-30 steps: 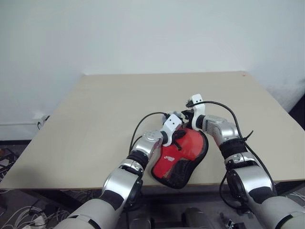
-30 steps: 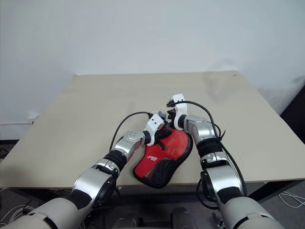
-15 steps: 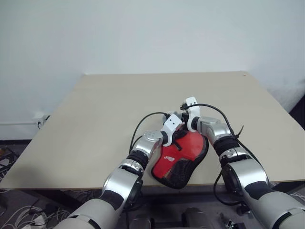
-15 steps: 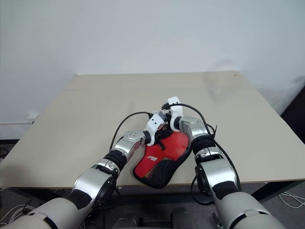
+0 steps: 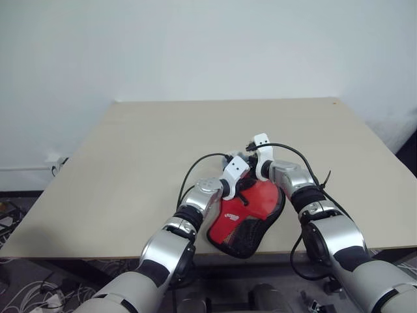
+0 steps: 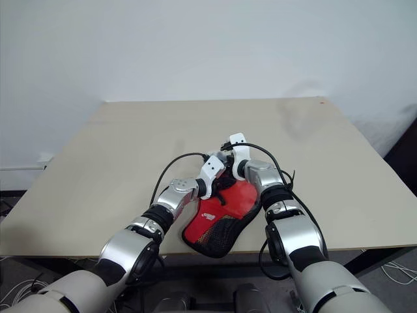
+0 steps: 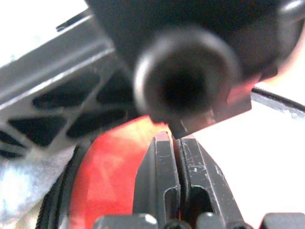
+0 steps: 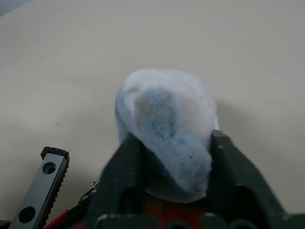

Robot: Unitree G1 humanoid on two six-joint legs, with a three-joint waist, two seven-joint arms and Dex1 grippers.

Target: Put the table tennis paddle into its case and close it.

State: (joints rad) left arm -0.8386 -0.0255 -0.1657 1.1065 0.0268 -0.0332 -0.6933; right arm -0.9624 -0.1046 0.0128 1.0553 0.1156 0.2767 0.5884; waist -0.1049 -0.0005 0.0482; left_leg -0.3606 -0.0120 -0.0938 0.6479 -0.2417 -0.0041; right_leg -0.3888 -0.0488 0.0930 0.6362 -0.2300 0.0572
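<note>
I saw the case [image 5: 247, 212] lying at the table's [image 5: 130, 163] near edge, long axis running far to near. My left gripper [image 5: 239, 184] was pinched shut on its far end; the right gripper [image 8: 167, 157], just beside it, clasped a pale rounded piece there.

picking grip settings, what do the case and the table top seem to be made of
The case looks like soft fabric: matte red, with darker edging and an open black mesh patch at the end nearest the robot, which suggests a woven synthetic. The table top looks like a smooth, hard laminate or coated board: even beige, no grain, a dull sheen. Neither material can be confirmed by look alone.
</note>
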